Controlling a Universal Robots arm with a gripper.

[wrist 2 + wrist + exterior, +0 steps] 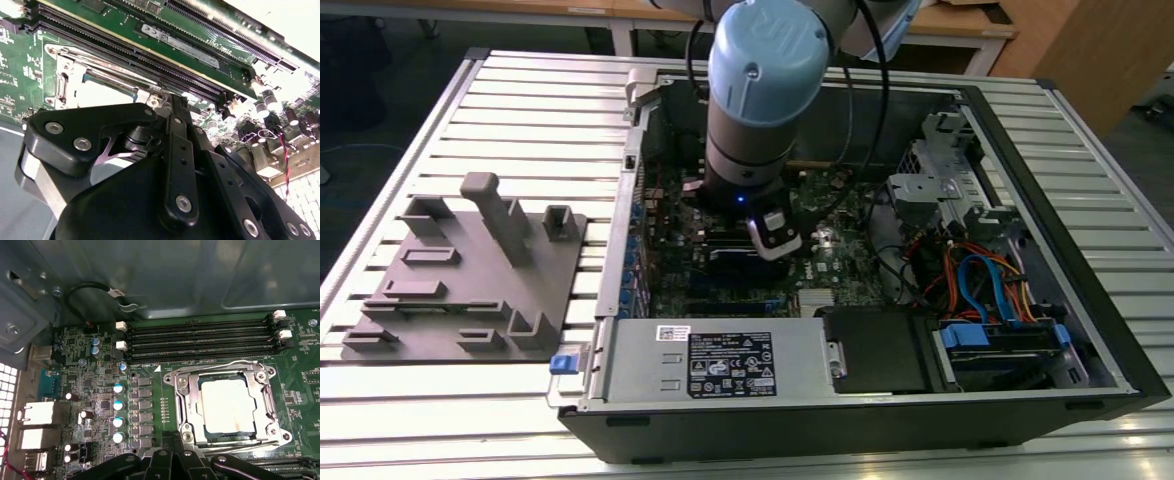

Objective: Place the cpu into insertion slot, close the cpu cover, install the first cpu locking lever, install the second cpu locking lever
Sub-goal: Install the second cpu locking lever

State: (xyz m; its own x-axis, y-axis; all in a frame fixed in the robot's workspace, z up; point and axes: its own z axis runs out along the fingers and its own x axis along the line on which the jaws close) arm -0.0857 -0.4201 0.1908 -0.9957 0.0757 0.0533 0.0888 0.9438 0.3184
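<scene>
One gripper (172, 460) beside covered cpu (223, 404), fingers fully shut

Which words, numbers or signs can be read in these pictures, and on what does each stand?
No text can be read with confidence.
Black label on the grey power supply box: print too small.
Small white sticker above it: blurred.
Strip label on the green card: too small.
Cable tag: blurred.

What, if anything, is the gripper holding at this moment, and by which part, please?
Nothing: the gripper sits low beside the cpu cover, which lies over the cpu, and its fingertips are together.
</scene>
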